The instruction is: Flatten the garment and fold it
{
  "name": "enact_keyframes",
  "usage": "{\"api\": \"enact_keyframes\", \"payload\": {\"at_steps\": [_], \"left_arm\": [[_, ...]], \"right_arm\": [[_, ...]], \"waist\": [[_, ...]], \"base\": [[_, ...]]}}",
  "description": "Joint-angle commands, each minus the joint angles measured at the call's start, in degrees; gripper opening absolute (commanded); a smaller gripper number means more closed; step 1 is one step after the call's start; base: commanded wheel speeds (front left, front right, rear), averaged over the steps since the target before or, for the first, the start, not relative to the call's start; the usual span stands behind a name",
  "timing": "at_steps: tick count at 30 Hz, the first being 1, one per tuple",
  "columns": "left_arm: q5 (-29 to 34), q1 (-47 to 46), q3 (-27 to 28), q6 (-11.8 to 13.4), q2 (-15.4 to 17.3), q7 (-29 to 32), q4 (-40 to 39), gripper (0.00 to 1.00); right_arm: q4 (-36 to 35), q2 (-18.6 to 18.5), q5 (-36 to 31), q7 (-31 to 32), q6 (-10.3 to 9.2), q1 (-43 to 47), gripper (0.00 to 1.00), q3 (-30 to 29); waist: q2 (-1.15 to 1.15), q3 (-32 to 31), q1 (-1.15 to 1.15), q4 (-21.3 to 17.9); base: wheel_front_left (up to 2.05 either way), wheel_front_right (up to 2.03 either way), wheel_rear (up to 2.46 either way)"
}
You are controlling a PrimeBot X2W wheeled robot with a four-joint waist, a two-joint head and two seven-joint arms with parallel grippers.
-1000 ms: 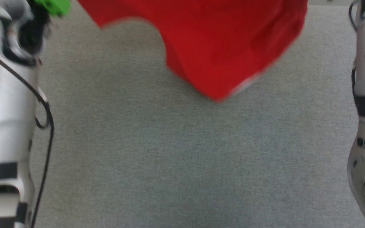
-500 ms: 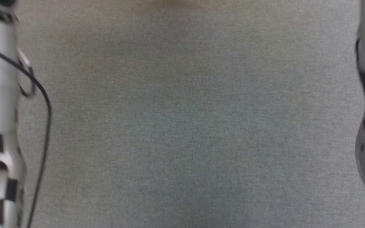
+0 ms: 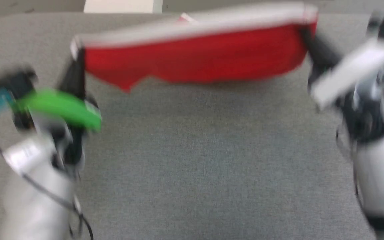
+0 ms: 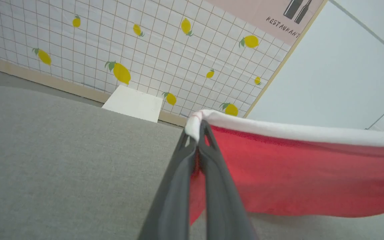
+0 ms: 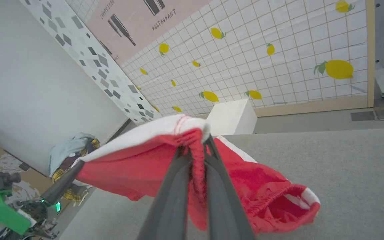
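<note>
Two grippers held one garment between them.

- **Table**: wide grey cloth top, biggest thing in shot. The far edge lay close behind the cloth.
  - Risk: if laid too far out, the shirt could drape off that edge toward the white box behind it.
- **Garment**: red shirt, hanging in the air over the far part of the table. It was stretched sideways by a white band along the top. The lower edge sagged unevenly, with a point near the left end. I couldn't tell whether any part touched the table.
  - Risk: the right end was bunched, with a gathered elastic opening hanging doubled below the grip. Set down like that, it would likely land folded under rather than flat.
- **Left gripper**: jaws together, clamped on the very corner of the white band.
  - Risk: the bite looked thin. The head view was smeared, which suggests a fast swing, and a tug could pull the corner out.
- **Right gripper**: jaws pinched on a red ruffle just under the band, a thicker wad.
  - Risk: pulling the arms further apart could strip the thin left corner first. One end would then drop and the spread would be lost.
- **Lettering**: not visible, so I couldn't tell which face would land up.
</note>
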Motion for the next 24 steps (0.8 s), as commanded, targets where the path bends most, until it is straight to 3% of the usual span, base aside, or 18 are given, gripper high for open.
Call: {"api": "enact_keyframes", "payload": {"at_steps": [1, 7, 13, 19, 24], "left_arm": [[-0.91, 4.34, 0.44, 0.93, -0.38, -0.03, -1.50, 0.00], [-1.95, 23.45, -0.44, 6.39, -1.65, 2.19, -9.61, 0.00], [-1.16, 35.85, -1.63, 12.01, -1.69, 4.85, -14.44, 0.00], [-1.17, 44.02, -1.43, 16.67, -1.63, 6.74, -18.35, 0.00], [-1.79, 48.81, 0.23, 19.66, -1.46, 7.10, -22.55, 0.00]], "right_arm": [[-1.89, -1.14, 0.56, -0.16, -0.10, 4.45, 0.00, 0.12], [-10.91, -3.82, 2.38, 2.64, -0.10, 24.94, 0.00, 2.93], [-15.22, -6.25, -0.71, 7.51, -0.10, 40.20, 0.00, 5.06], [-17.50, -5.43, -2.54, 17.29, -0.10, 50.17, 0.00, 5.25], [-19.75, -3.20, -3.95, 23.60, -0.10, 52.45, 0.00, 2.23]], "waist": [[0.00, -3.81, 0.00, 0.39], [0.00, -9.36, 0.00, 0.81], [0.00, -12.26, 0.00, 1.18], [0.00, -13.78, 0.00, 0.24], [0.00, -14.31, 0.00, -1.59]], "base": [[0.00, 0.00, 0.00], [0.00, 0.00, 0.00], [0.00, 0.00, 0.00], [0.00, 0.00, 0.00], [0.00, 0.00, 0.00]]}}
